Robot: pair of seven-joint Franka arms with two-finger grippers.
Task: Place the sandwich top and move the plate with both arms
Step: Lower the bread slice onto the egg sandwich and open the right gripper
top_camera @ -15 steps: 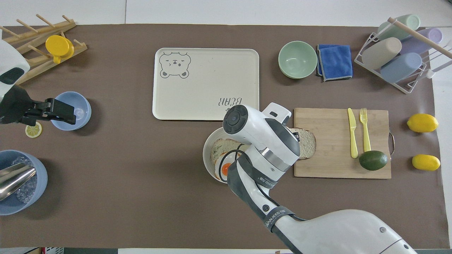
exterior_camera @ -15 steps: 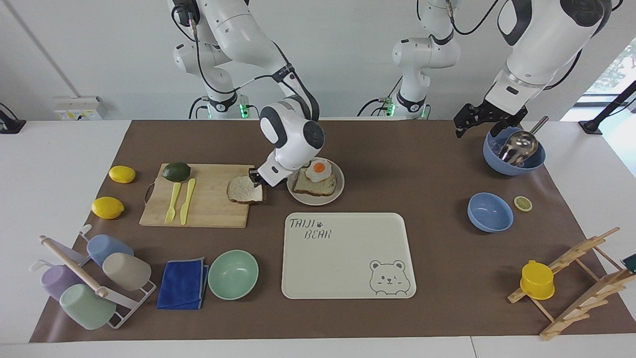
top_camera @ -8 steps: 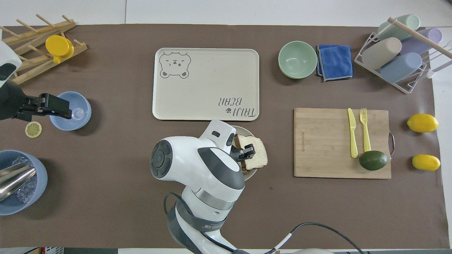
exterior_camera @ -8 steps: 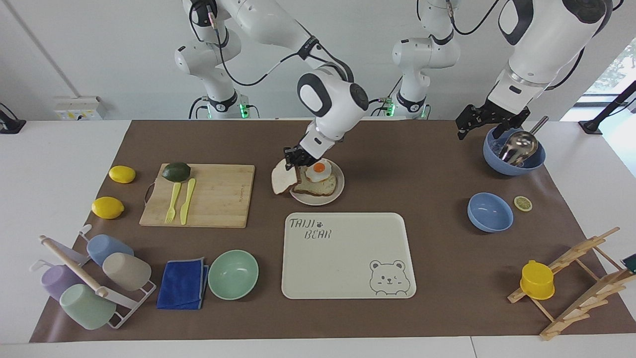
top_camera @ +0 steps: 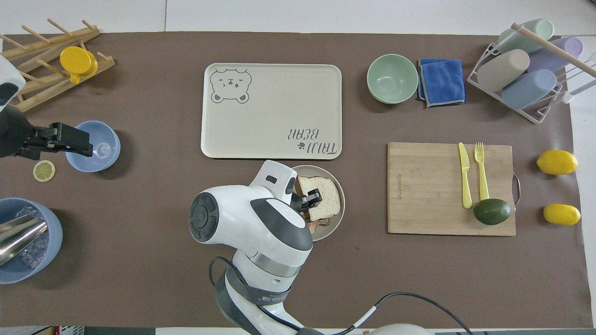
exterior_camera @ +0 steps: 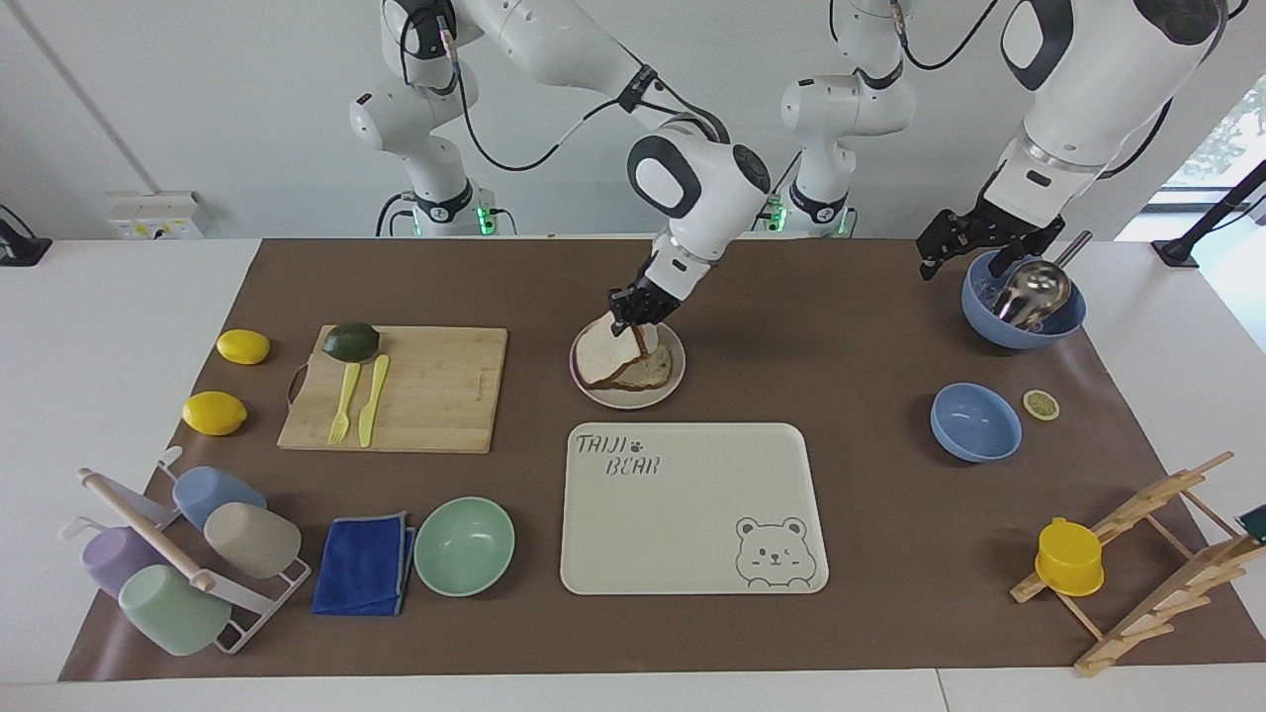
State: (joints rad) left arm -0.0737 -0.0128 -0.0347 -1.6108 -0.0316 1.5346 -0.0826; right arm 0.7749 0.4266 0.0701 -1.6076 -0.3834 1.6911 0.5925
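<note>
From my remote station: my right hand (exterior_camera: pixel 630 309) is clamped on the sandwich top (exterior_camera: pixel 603 354), gripping the slice by the edge nearer the robots. The bread hangs tilted, its lower edge down against the toast on the plate (exterior_camera: pixel 674 381) and its gripped edge raised. The right arm reaches out from its base in a long bend, the wrist angled steeply downward over the plate, with the fingers pointing down toward the right arm's end of the tabletop (exterior_camera: pixel 851 336). In the overhead view the slice (top_camera: pixel 321 200) covers most of the plate (top_camera: pixel 336 222), which sits just nearer the robots than the bear-print tray (exterior_camera: pixel 692 509) and beside the cutting board (exterior_camera: pixel 425 391).

My left arm waits, elbow high, with its left hand (exterior_camera: pixel 951 244) hanging high over the small empty blue bowl; I cannot tell whether that hand's fingers are apart or together.
</note>
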